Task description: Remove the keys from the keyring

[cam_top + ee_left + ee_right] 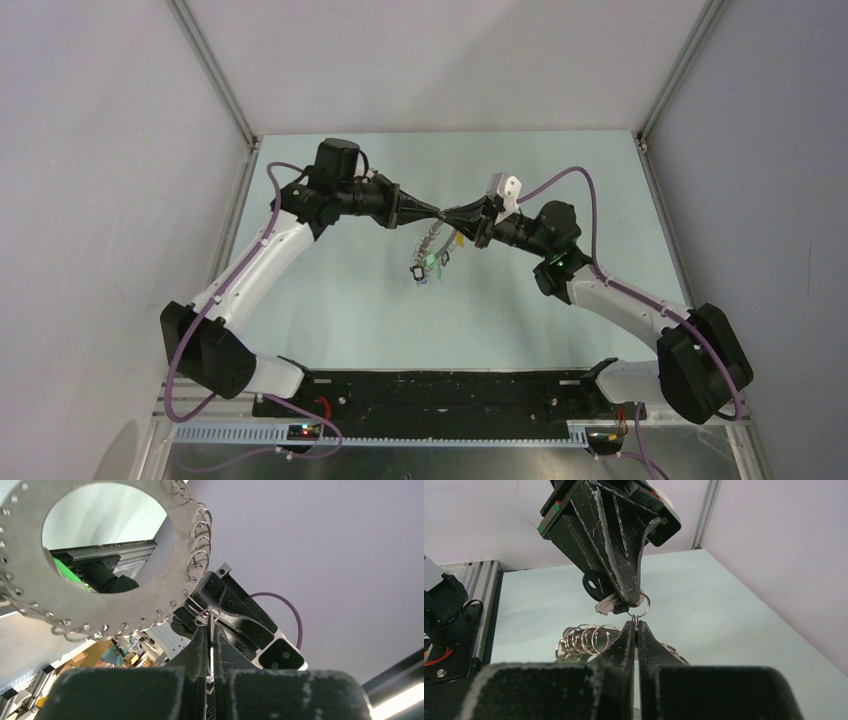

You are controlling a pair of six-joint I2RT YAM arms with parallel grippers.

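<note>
— Where can a tool pass?
— Over the open surface (pixel 330 310), behind the arms and in front of the middle.
— What blocks?
— The left tool (pixel 437 211) and right tool (pixel 449 215) meet tip to tip mid-air. The keyring (pixel 100 611) and keys (pixel 428 262) hang beneath.

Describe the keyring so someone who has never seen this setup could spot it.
Over the middle of the table, the left end effector and right end effector meet tip to tip. The keyring hangs there: a flat grey metal plate with a big round hole. Unlike the small wire rings threaded through its rim holes, it is broad and far larger.
</note>
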